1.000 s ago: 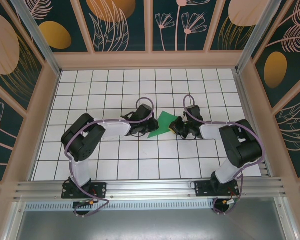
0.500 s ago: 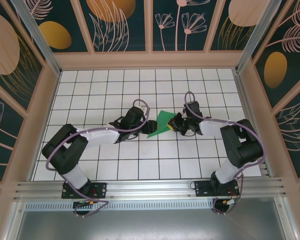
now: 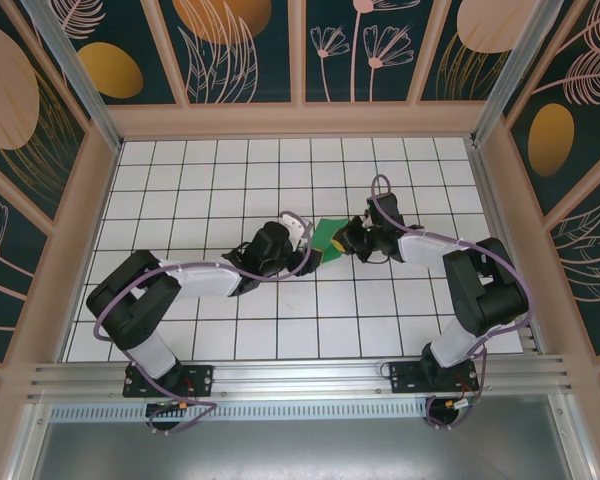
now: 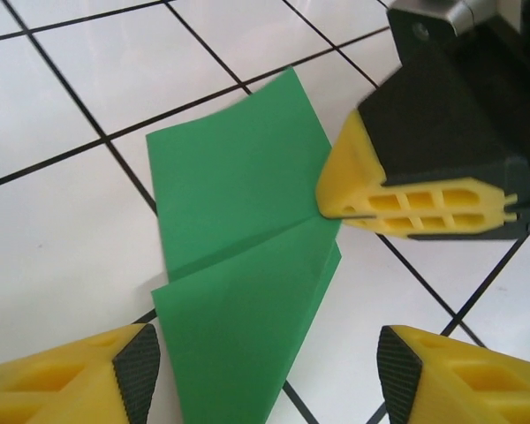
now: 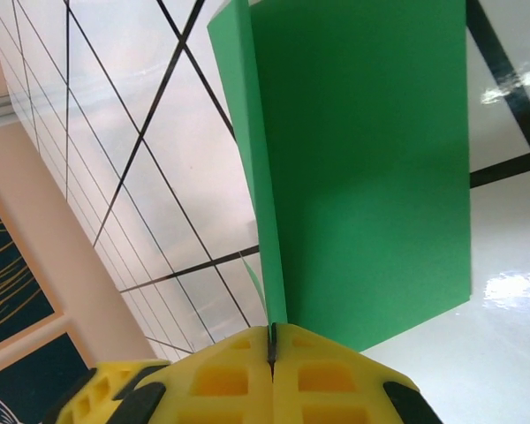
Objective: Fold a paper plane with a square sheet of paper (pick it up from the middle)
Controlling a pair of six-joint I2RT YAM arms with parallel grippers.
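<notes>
The square sheet of paper (image 3: pixel 329 232) is green and folded into a creased wedge with two flaps, near the middle of the tiled table. My right gripper (image 3: pixel 347 241) is shut on its right edge, and the paper (image 5: pixel 371 168) rises straight out of the closed yellow fingertips (image 5: pixel 327 375). My left gripper (image 3: pixel 317 254) is open just left of and below the paper. In the left wrist view the wedge (image 4: pixel 238 265) reaches down between my two spread fingers (image 4: pixel 124 380), and the right gripper's yellow tip (image 4: pixel 397 199) pinches its far edge.
The white grid-tiled table (image 3: pixel 230 180) is boxed in by tan wooden walls (image 3: pixel 300 120) on three sides. A metal rail (image 3: pixel 300 375) with both arm bases runs along the near edge. The two arms meet at the table's centre.
My left arm has risen beside the paper and its gripper has opened. The right gripper has shifted slightly away with the paper, still shut on it.
</notes>
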